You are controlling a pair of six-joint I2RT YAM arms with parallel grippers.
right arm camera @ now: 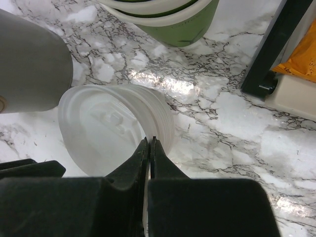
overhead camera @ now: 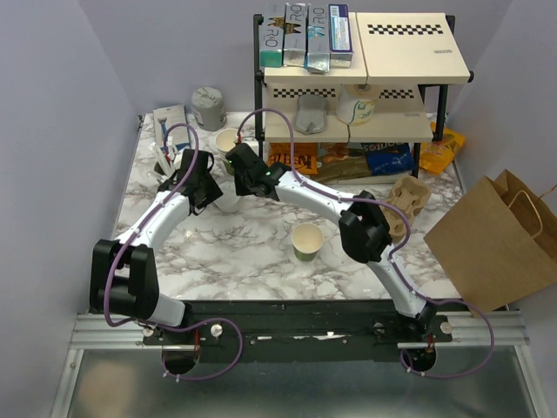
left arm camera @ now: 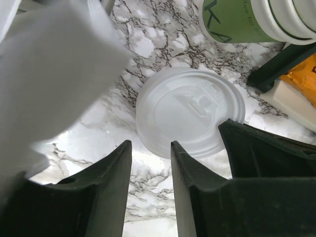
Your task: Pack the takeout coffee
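My right gripper pinched tight on rim of lid stack. My left gripper part open, empty, over lid stack. Paper cup lidless, well apart from lid stack, on its near side. Risk: nested lids lift together; thin rim slips from pinch.

The round white plastic lids look frosted, semi-translucent and smooth. The white grey-veined marble-look tabletop is glossy, throwing back glare, while the brown paper bag is matt.
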